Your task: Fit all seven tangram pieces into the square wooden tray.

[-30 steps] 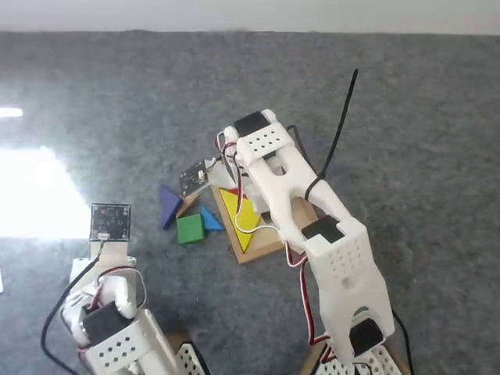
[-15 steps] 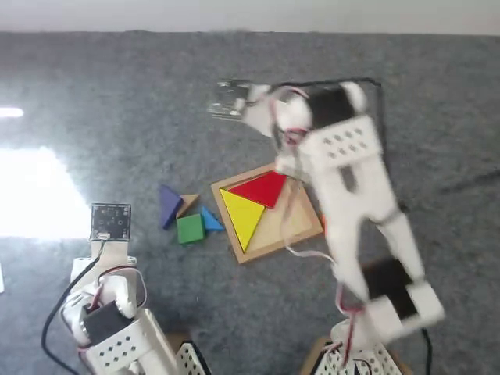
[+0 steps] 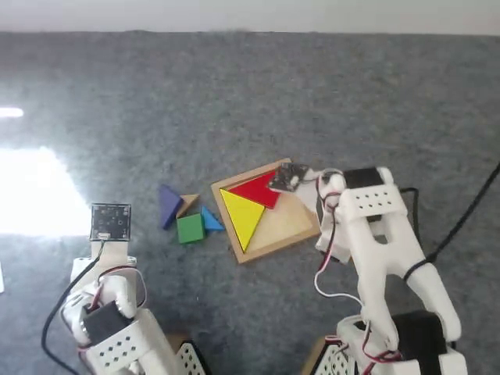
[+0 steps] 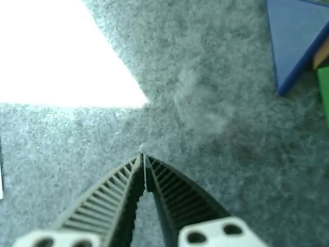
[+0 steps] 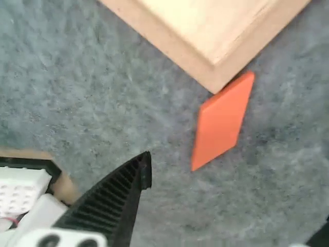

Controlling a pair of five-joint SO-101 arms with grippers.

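Right fingers (image 5: 122, 185): spread wide with nothing between them, hanging over bare bench (image 5: 77, 87) just near-right of the tray. Left fingers (image 4: 134, 177): pressed together and empty, over bare bench at the near left, well apart from the tray.

Orange parallelogram (image 5: 222, 121): flat on the bench outside the wooden tray (image 5: 205, 67), by its right corner. One tip touches the tray wall or all but touches it; I cannot tell which.

In the tray, the red triangle (image 3: 254, 190) and yellow triangle (image 3: 244, 217) are seated side by side in the left part. The rest is bare wood. To the left of the tray is a tight cluster of dark blue triangle (image 3: 168, 205), small brown triangle (image 3: 187, 203), green square (image 3: 189, 229) and small blue triangle (image 3: 210, 220), several of them touching. Count: two pieces in, five out.

Risks (my judgement):
- The parallelogram is thin and flat, so closing fingers may skate over its edges or flip it.
- It sits hard by the tray wall, leaving little room for a finger on that side. A nudge there could shift the tray and jolt the seated triangles.
- A push without a grip could wedge the piece against the wall.
- Lifting one piece from the cluster could drag a neighbour.
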